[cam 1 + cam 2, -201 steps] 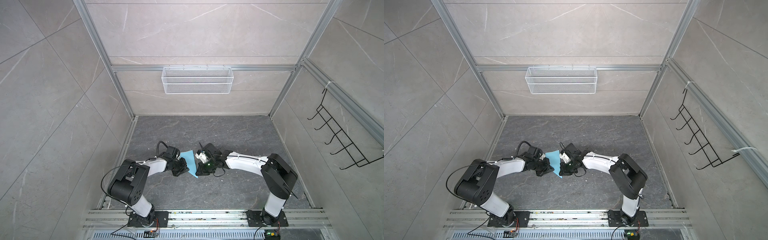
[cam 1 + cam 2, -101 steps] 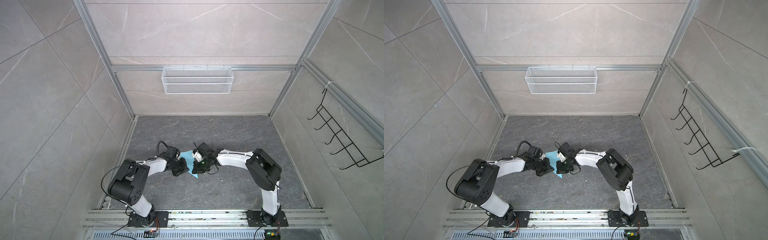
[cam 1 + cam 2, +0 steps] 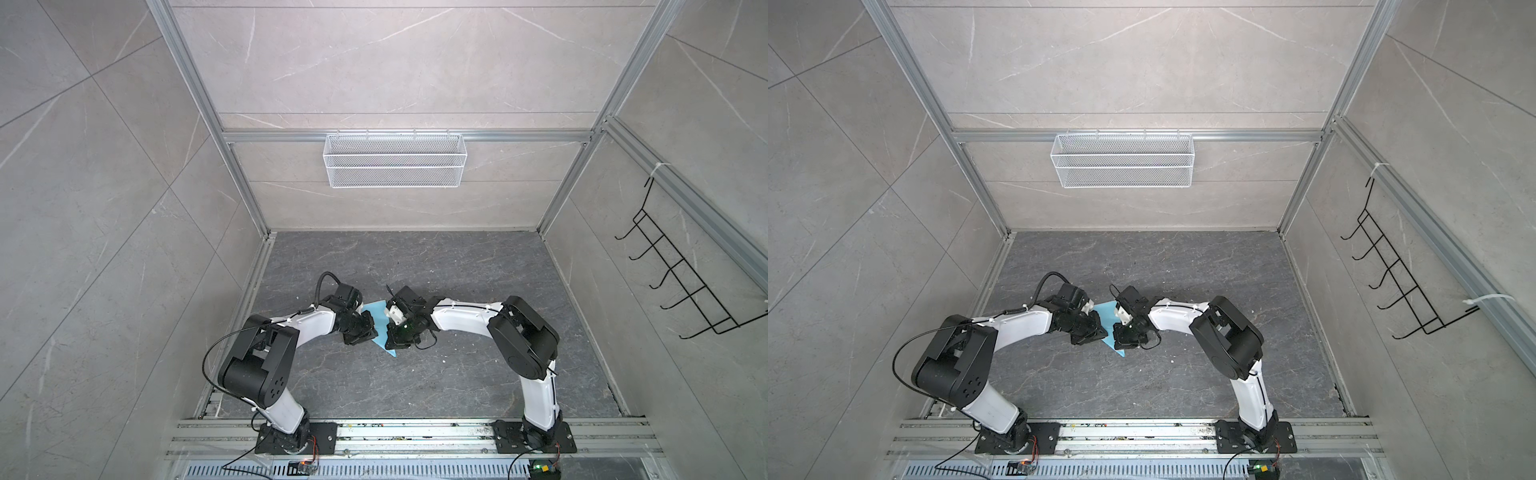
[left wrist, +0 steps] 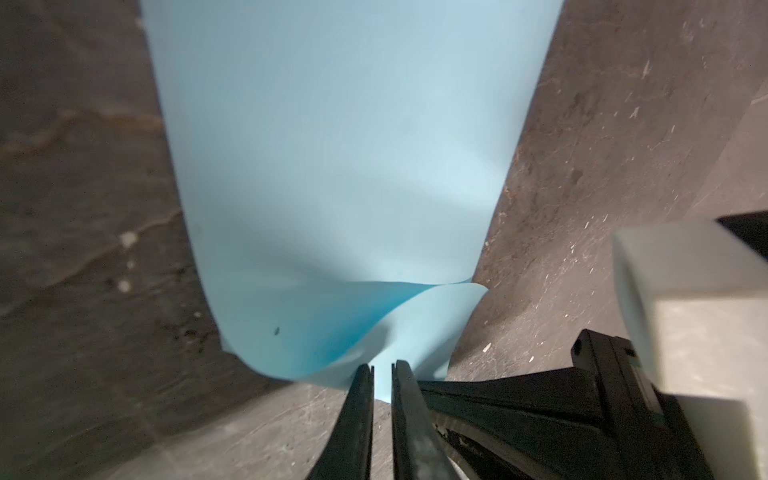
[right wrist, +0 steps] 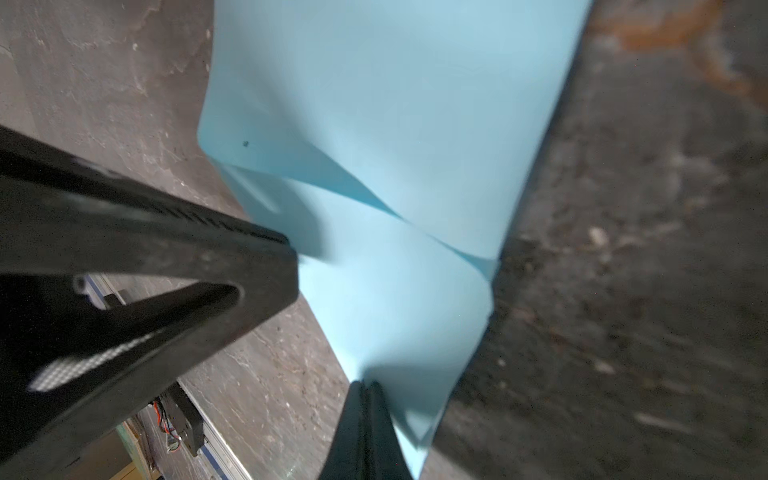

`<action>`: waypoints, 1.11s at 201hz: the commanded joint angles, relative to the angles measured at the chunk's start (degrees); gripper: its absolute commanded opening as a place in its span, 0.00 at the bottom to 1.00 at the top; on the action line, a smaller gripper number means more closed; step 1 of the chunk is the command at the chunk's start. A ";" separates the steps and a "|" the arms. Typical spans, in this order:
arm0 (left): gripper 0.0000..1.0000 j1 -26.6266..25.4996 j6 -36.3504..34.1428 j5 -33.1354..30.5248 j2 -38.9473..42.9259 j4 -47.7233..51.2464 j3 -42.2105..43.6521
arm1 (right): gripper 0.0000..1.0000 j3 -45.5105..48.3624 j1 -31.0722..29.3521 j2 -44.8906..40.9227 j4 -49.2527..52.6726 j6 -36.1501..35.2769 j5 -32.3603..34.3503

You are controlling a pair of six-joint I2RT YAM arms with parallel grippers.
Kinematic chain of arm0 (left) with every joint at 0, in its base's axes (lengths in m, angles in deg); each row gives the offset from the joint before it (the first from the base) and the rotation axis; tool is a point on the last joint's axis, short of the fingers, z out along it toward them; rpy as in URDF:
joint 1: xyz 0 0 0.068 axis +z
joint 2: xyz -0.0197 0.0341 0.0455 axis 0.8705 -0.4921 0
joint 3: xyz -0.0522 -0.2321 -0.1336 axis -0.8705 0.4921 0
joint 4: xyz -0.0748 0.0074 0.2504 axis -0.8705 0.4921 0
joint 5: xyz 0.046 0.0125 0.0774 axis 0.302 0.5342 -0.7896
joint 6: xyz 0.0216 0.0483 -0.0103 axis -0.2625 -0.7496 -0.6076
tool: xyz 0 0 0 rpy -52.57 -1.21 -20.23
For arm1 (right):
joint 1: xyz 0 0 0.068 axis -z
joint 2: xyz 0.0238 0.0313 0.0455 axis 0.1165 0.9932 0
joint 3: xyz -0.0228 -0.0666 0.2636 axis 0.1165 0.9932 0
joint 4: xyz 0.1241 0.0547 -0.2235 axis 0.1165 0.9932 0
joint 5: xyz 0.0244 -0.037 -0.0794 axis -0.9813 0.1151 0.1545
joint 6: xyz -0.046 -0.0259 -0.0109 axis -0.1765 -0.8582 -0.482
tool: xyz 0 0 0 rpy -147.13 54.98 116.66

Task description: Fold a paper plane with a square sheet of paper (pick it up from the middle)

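The light-blue sheet of paper (image 3: 377, 319) (image 3: 1108, 313) is folded and curled, tapering to a point toward the front of the grey floor. It sits between my two grippers in both top views. My left gripper (image 3: 366, 331) (image 3: 1097, 331) is at its left edge. In the left wrist view the left gripper (image 4: 382, 368) has its jaws a narrow gap apart, with the paper (image 4: 332, 166) just beyond the tips. My right gripper (image 3: 392, 338) (image 3: 1121, 337) (image 5: 366, 384) is shut on the paper's (image 5: 395, 124) lower edge. A finished paper plane is not in view.
A white wire basket (image 3: 395, 166) hangs on the back wall. A black hook rack (image 3: 673, 282) is on the right wall. An aluminium rail (image 3: 415, 434) carrying both arm bases runs along the front. Side walls stand close on both sides of the grey floor (image 3: 415, 374).
My right arm has swung left, bringing its gripper closer over the paper. The left jaws have parted slightly. The paper has stayed between the grippers.
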 commanded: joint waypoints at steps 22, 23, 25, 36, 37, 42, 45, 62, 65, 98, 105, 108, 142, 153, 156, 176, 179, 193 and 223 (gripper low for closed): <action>0.12 0.06 -6.57 -1.28 -1.43 5.59 -3.80 | 0.05 0.62 -0.27 4.07 5.04 0.25 3.69; 0.12 0.06 -6.54 -1.29 -1.50 5.59 -3.81 | 0.05 0.66 -0.25 4.07 5.04 0.28 3.69; 0.12 0.06 -6.53 -1.37 -1.57 5.63 -3.86 | 0.05 0.68 -0.24 4.08 5.04 0.24 3.69; 0.10 0.06 -6.72 -2.15 -2.11 6.09 -4.35 | 0.05 0.67 -0.26 4.12 5.13 0.25 3.81; 0.10 0.06 -6.74 -2.25 -2.14 6.15 -4.35 | 0.05 0.68 -0.25 4.14 5.13 0.27 3.84; 0.10 0.08 -6.79 -2.56 -2.38 6.41 -4.63 | 0.05 0.63 -0.31 4.16 5.13 0.32 3.86; 0.10 0.06 -6.87 -2.61 -2.51 6.51 -4.73 | 0.05 0.66 -0.31 4.14 5.13 0.33 3.83; 0.09 0.06 -7.13 -3.58 -3.19 7.28 -5.09 | 0.05 0.78 -0.30 4.07 5.21 0.34 3.91; 0.09 0.06 -7.33 -3.70 -3.20 7.35 -5.13 | 0.05 0.73 -0.26 4.08 5.28 0.36 3.95; 0.08 0.07 -8.03 -4.99 -4.16 8.50 -5.71 | 0.05 0.78 -0.30 4.08 5.43 0.33 3.94; 0.08 0.06 -8.17 -5.48 -4.32 9.02 -5.82 | 0.05 0.69 -0.25 4.10 5.43 0.34 3.96; 0.08 0.06 -8.34 -5.64 -4.42 9.16 -5.92 | 0.05 0.69 -0.27 4.16 5.54 0.37 3.95; 0.08 0.06 -10.23 -9.17 -5.07 12.00 -7.00 | 0.05 0.77 -0.25 4.08 5.71 0.21 4.17; 0.08 0.15 -10.62 -10.39 -5.25 12.92 -7.20 | 0.05 0.96 -0.26 3.99 5.80 0.15 4.28; 0.09 0.26 -10.71 -10.83 -5.39 13.15 -7.17 | 0.05 0.92 -0.31 3.99 5.89 0.17 4.32; 0.08 0.69 -12.02 -12.96 -6.26 15.22 -7.57 | 0.05 1.07 -0.31 3.90 5.96 0.04 4.54; 0.08 0.72 -12.09 -13.40 -6.30 15.47 -7.64 | 0.05 1.21 -0.25 3.90 5.97 0.05 4.49; 0.08 1.43 -12.33 -14.18 -6.62 16.23 -7.67 | 0.05 1.25 -0.31 3.90 5.92 0.06 4.56; 0.08 3.08 -11.49 -15.56 -7.28 17.11 -7.16 | 0.05 1.35 -0.25 3.77 5.77 0.05 4.87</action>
